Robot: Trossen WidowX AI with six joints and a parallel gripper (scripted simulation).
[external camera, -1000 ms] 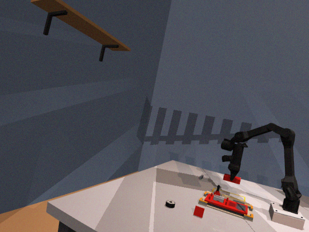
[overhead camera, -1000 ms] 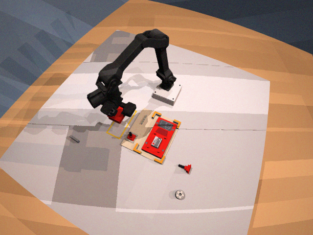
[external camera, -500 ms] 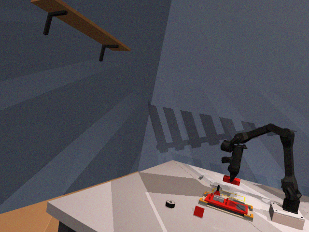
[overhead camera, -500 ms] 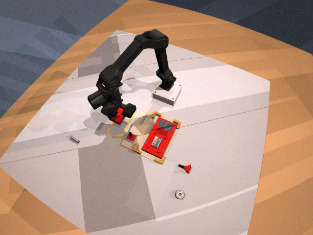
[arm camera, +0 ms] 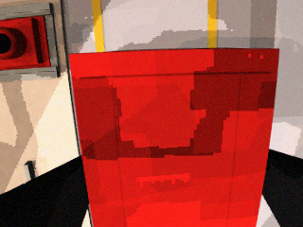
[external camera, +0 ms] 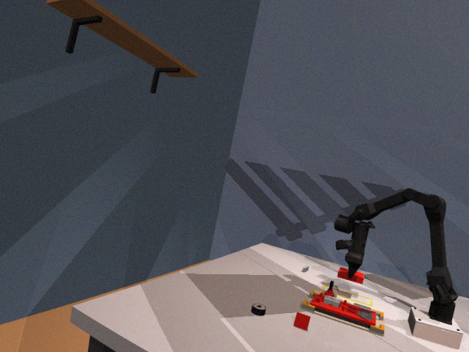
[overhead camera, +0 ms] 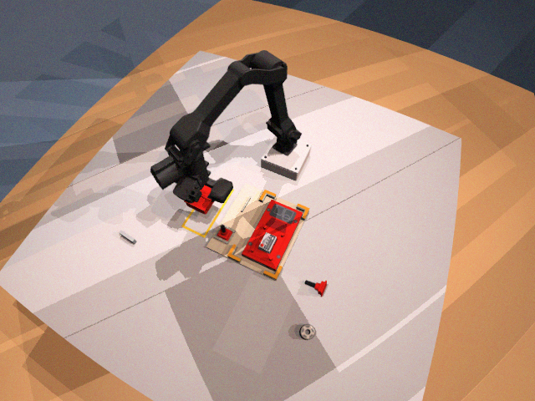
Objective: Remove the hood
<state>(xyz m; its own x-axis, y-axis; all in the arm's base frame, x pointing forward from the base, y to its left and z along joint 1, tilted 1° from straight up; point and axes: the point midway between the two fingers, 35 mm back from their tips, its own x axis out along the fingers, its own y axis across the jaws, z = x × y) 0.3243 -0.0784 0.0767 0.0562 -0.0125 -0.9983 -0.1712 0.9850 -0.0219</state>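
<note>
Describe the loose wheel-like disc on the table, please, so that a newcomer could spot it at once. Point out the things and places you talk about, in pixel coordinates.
From the toy car (overhead camera: 259, 254) (external camera: 322, 304), look away from the arm's white base (overhead camera: 276, 167) (external camera: 435, 335). Past the red piece with a black stem (overhead camera: 320, 286) lies a small round disc (overhead camera: 302, 335) (external camera: 259, 312), grey-faced with a dark rim. Unlike that red piece, it is round and has a central hole.

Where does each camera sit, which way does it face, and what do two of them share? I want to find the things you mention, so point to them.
Top: high above the table, looking steeply down at the red toy car body (overhead camera: 259, 253); the whole black arm shows.
Exterior: off to the side, low near table height, facing the walls, table at lower right; the whole arm shows.
Wrist: on the arm, looking at the flat red hood (overhead camera: 205, 205) (external camera: 357, 277) (arm camera: 163, 123) held in the gripper; only black fingers show.
Top and exterior share car, hood and arm.
</note>
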